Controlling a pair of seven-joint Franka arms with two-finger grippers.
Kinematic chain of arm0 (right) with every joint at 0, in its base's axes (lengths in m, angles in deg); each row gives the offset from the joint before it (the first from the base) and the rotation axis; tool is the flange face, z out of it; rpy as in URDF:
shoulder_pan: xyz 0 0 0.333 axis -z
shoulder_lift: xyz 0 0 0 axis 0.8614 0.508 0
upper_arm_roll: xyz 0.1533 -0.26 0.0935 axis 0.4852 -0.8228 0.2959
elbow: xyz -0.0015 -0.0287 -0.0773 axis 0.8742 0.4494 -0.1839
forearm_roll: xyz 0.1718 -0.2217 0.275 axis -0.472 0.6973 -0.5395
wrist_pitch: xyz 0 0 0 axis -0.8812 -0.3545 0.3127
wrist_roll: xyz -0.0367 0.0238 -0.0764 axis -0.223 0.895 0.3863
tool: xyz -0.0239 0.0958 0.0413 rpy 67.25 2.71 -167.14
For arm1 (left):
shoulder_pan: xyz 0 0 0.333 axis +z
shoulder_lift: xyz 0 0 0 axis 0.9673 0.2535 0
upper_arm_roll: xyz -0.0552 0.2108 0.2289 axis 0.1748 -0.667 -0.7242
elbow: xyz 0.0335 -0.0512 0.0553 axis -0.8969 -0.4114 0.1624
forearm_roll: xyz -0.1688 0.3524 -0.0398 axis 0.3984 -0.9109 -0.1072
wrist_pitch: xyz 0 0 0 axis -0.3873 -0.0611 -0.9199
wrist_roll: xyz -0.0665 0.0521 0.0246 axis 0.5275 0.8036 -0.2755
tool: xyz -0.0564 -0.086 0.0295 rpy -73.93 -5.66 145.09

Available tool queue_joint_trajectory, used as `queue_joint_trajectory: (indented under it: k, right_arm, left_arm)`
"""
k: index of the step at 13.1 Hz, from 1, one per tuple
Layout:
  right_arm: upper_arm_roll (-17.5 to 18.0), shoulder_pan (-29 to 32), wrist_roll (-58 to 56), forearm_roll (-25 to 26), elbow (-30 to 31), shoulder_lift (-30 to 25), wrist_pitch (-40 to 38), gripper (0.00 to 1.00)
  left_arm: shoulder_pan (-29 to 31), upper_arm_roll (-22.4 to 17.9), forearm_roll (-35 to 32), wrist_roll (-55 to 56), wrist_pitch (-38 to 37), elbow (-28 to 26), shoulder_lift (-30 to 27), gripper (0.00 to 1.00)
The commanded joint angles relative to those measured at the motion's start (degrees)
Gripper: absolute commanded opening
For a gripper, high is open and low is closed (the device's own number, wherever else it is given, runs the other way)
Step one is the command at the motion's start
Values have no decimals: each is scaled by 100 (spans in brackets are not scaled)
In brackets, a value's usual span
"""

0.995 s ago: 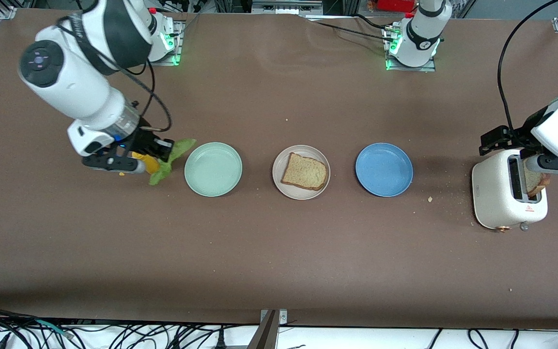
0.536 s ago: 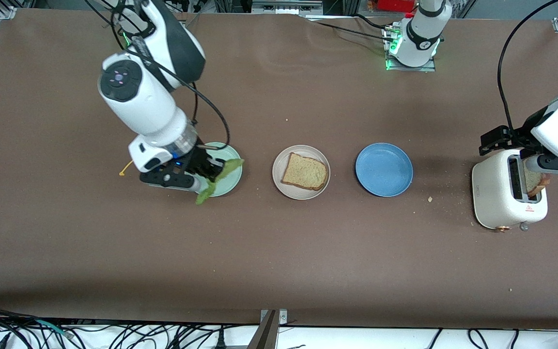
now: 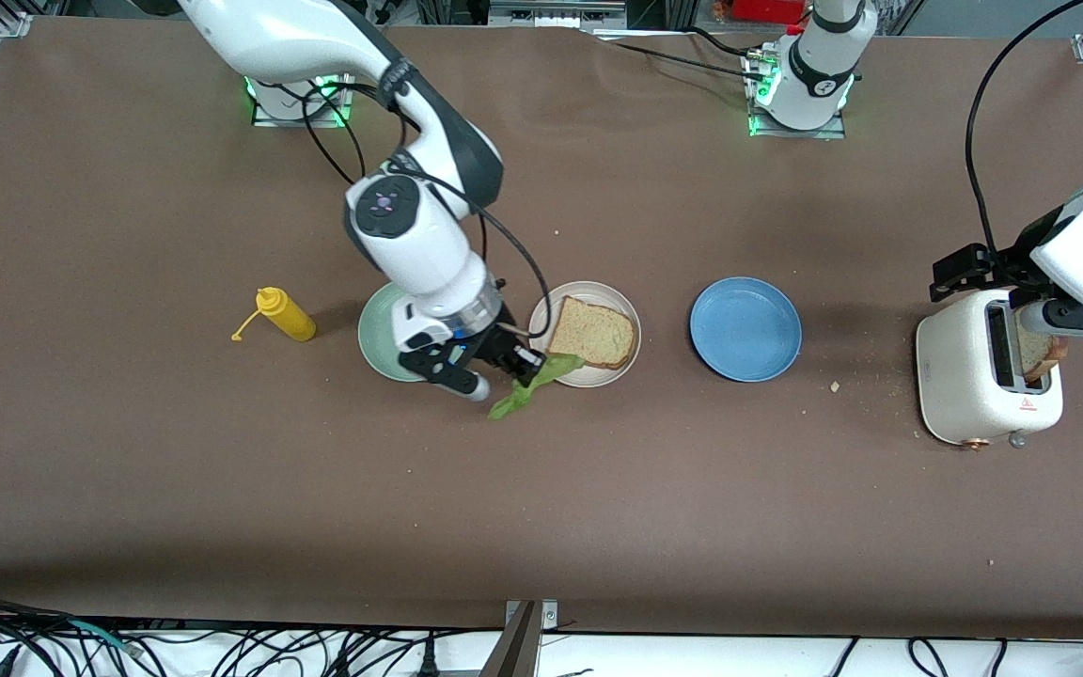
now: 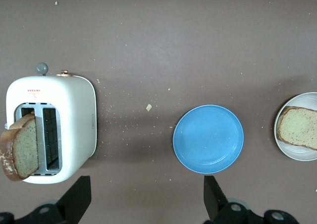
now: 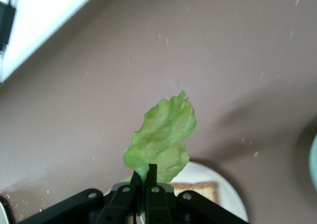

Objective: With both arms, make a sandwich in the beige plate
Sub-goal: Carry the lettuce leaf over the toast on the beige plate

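Right claw [image 3: 525, 369] pinches a lettuce leaf [image 3: 527, 390] over the beige plate [image 3: 560, 374] rim beside the bread slice [image 3: 593, 333].

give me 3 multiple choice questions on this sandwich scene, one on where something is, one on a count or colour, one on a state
1. Where is the second bread slice?
A. in the toaster slot
B. on the blue plate
C. on the mint-green plate

2. How many plates are on the table?
A. two
B. three
C. four

3. What is the right gripper doing?
A. open over the blue plate
B. shut on the yellow bottle
C. shut on the lettuce leaf

Answers:
1. A: the second bread slice stands in the toaster, under the open left gripper.
2. B: mint-green plate, beige plate, blue plate.
3. C: the right gripper pinches the lettuce leaf at the beige plate's rim.
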Motion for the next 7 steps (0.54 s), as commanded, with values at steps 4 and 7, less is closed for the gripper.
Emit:
queue_joint_trajectory:
  k: [4, 7]
  right_arm:
    - [414, -204, 1193, -136, -278, 72, -1767, 0]
    - [546, -222, 1502, -110, -286, 151, -1682, 0]
  left_arm:
    - [5, -6, 139, -14, -21, 5, -14, 100]
    - [5, -6, 139, -14, -21, 5, -14, 100]
